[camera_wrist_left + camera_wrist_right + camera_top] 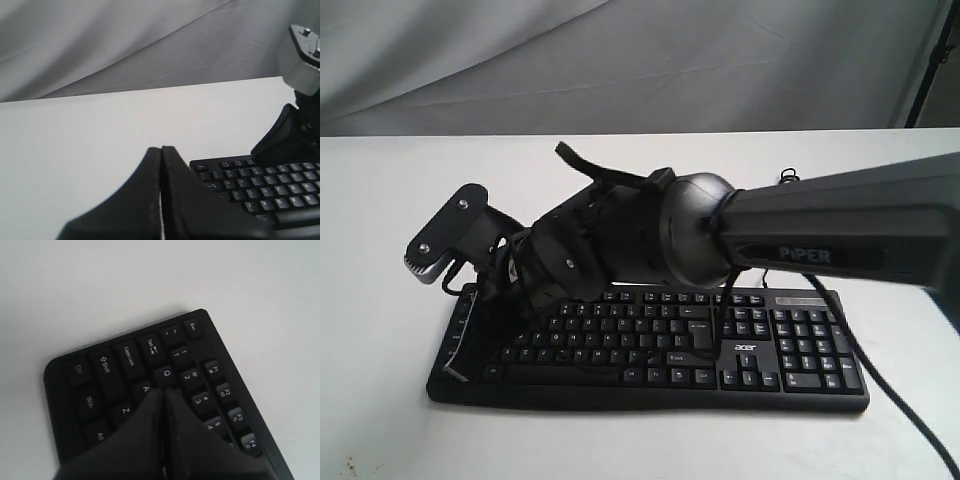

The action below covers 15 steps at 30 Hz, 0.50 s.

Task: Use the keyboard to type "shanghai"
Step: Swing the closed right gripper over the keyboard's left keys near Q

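The black keyboard (760, 350) with white legends and an acer logo lies across the white table near its front. My right arm (840, 230) reaches across it to the keyboard's left end. The right gripper (164, 390) is shut on nothing. Its tips point down on the keys just past A (145, 388) and Q (166, 373), hiding the key under them. My left gripper (161, 148) is also shut and empty. It sits over bare table beside the keyboard's (260, 185) Esc corner, not touching it. Where the left gripper is in the exterior view I cannot make out.
The keyboard's thin black cable (910, 420) lies coiled behind it. A grey cloth backdrop (620, 60) hangs behind the white table (380, 200). The right arm's grey camera mount (302, 60) stands above the keyboard's left part.
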Available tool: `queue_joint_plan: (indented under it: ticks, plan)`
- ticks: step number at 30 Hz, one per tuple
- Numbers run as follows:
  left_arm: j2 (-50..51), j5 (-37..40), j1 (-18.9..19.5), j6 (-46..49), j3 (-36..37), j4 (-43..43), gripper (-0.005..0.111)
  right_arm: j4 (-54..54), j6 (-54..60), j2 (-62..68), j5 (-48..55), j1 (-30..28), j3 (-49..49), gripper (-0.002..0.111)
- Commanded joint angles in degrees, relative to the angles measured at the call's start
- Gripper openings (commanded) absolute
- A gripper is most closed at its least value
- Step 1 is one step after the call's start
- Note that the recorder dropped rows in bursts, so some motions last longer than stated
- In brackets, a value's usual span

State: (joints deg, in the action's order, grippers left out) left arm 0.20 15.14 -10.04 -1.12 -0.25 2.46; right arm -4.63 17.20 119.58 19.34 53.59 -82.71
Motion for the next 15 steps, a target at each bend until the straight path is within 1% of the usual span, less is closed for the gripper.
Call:
queue_joint_plan:
  ticks: [1, 7, 15]
  plan:
    - [-0.2, -0.2, -0.2, -0.2, 0.2, 0.0, 0.000, -0.8, 0.7, 1.8, -0.8, 0.3, -1.1, 0.000]
    - [-0.2, -0.2, -0.2, -0.2, 0.2, 0.0, 0.000, -3.5, 0.3, 4.2, -2.3, 0.3, -1.1, 0.000]
    - [-0.2, -0.2, -0.2, -0.2, 0.2, 0.0, 0.000, -3.5, 0.3, 4.8, -2.6, 0.3, -1.1, 0.000]
